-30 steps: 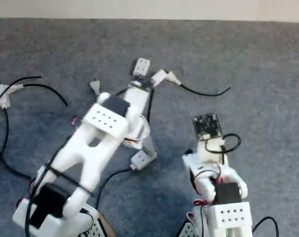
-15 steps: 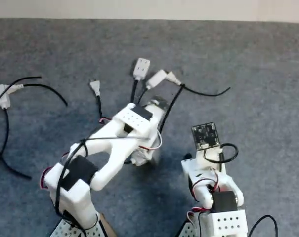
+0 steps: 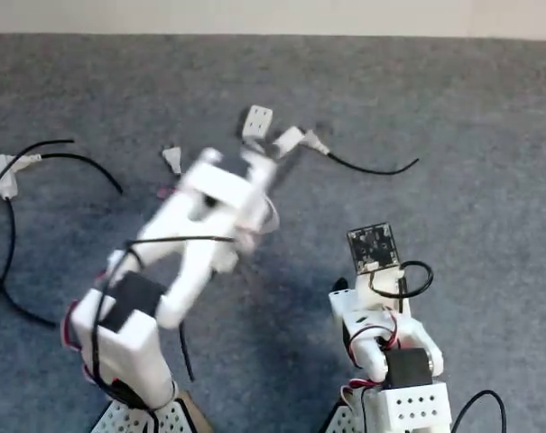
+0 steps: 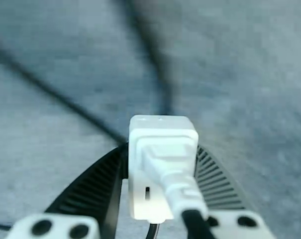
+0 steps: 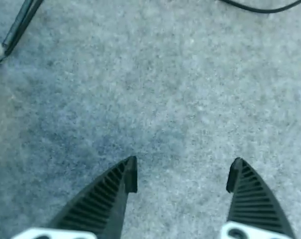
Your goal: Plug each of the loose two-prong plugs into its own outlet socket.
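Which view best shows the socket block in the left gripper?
The left wrist view: the socket block sits close up between the left gripper's fingers, a plug seated in its face. In the high view the left arm covers it. The right wrist view faces carpet beyond the open right gripper, away from the block.

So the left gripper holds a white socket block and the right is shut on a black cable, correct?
No: the right gripper is open and empty, as the right wrist view shows. The left gripper does hold the white socket block.
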Robot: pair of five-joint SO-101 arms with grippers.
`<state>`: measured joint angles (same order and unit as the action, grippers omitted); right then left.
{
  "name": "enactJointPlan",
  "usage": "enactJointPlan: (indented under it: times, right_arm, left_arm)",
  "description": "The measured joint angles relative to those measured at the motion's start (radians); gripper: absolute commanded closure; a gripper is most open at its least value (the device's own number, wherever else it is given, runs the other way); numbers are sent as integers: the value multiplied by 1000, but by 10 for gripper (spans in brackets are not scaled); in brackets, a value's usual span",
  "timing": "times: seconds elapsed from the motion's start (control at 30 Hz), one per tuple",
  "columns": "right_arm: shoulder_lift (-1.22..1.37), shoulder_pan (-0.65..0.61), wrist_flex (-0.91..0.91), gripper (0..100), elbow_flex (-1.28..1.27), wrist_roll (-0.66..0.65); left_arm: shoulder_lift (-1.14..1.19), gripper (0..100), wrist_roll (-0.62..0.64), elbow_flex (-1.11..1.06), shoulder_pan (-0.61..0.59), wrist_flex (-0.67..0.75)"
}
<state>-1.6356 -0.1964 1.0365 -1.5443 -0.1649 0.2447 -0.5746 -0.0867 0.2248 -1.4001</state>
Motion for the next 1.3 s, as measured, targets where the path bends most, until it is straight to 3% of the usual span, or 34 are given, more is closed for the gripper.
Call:
enactJointPlan:
  times: [0.17, 0.37, 0.53, 0.67, 0.93, 1.1, 1.3]
  right_arm:
    - [-2, 2, 0, 717, -25, 0]
    - [-2, 0, 0, 717, -25, 0]
    - [-2, 0, -20, 717, -25, 0]
    - [-2, 0, -28, 717, -25, 0]
    - [-2, 0, -34, 717, -26, 0]
    - [-2, 0, -35, 717, -26, 0]
    - [-2, 0, -35, 717, -26, 0]
  left_arm:
    - [9, 996, -84, 255, -293, -97]
    - [66, 996, -189, 463, -658, -109]
    - [250, 992, -201, 621, -833, -109]
    - [448, 953, -201, 799, -898, -110]
    - [713, 687, -175, 1096, -930, -173]
    - [718, 699, -172, 1274, -902, -322]
    - [718, 707, -80, 1456, -819, -361]
